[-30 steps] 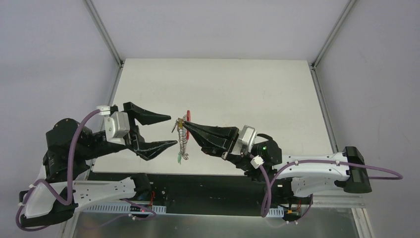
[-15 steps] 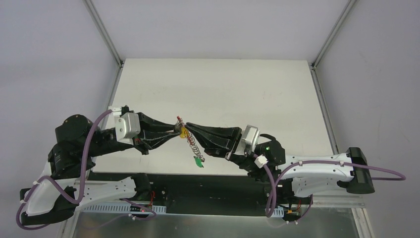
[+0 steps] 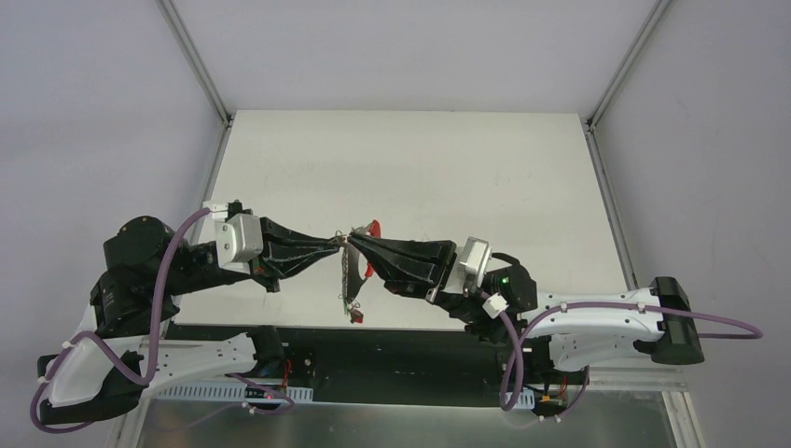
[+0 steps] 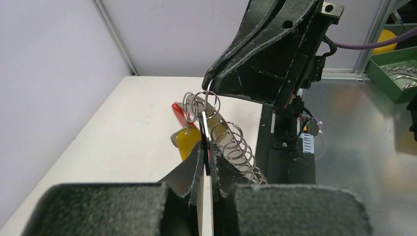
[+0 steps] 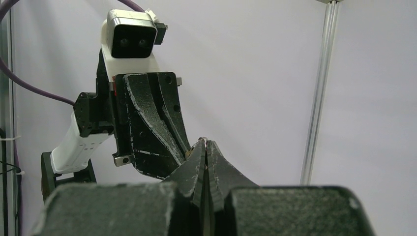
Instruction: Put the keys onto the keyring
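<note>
The left gripper pinches a key edge-on, and the right gripper clamps the keyring by its top loop. Threading probably goes best if the right holds steady while the left eases in slowly.

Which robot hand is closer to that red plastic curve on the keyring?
Right. The right gripper lies across the red arc, which shows on both sides of its jaws. The left gripper pinches a key next to the wire loops, beside the arc.
</note>
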### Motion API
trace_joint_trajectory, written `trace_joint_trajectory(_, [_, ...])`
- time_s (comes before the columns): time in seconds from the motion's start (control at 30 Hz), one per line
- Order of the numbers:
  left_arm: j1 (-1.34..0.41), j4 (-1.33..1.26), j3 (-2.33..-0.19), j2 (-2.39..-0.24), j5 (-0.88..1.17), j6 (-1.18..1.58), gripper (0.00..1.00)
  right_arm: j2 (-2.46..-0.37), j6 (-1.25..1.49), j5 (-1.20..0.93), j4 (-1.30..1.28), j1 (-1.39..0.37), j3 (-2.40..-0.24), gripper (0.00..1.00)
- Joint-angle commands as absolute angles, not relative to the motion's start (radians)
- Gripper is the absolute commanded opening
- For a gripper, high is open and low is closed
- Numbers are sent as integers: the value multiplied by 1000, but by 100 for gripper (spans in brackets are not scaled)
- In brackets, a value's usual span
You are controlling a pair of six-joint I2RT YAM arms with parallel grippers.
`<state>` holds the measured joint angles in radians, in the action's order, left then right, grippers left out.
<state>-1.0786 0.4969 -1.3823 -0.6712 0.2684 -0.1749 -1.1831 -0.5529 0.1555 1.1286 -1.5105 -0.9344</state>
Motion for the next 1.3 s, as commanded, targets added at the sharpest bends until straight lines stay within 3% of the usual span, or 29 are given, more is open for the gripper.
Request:
trace_joint_trajectory(0.0, [-1078,474,-1370,-659,311,-175,0,-1179,-537,144,1266,-1506,-955,0])
trace_joint_trajectory(1.27, [-1078,483,-1339,-640,346,-176,0,-1174,-596,134,1349,-1515,-981,0])
